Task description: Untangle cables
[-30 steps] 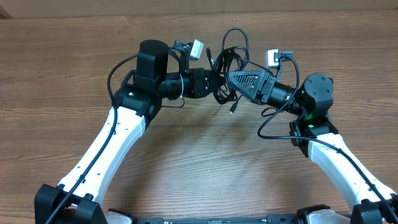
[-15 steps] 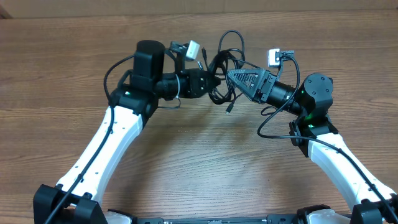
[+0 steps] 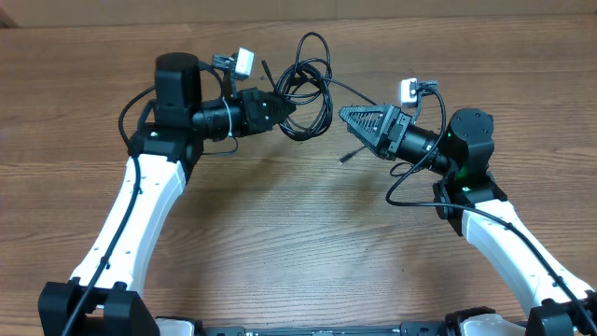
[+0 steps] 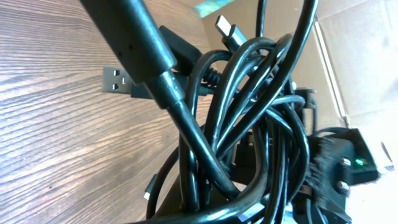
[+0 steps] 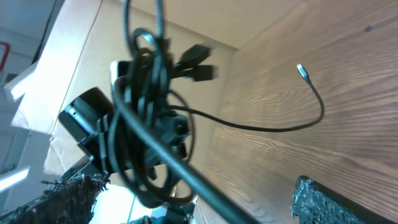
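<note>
L gripper (image 3: 285,106) clamped on cables (image 3: 310,89); the knotted bundle hangs at its tips. R gripper (image 3: 345,116) gaping, empty, just right of bundle. One loose strand runs toward R jaws.

Glossy black plastic-sheathed cables (image 4: 249,124), matt grained wooden table (image 3: 280,252)

Cables (image 3: 298,82) between left gripper (image 3: 287,107), right gripper (image 3: 347,117)
</note>
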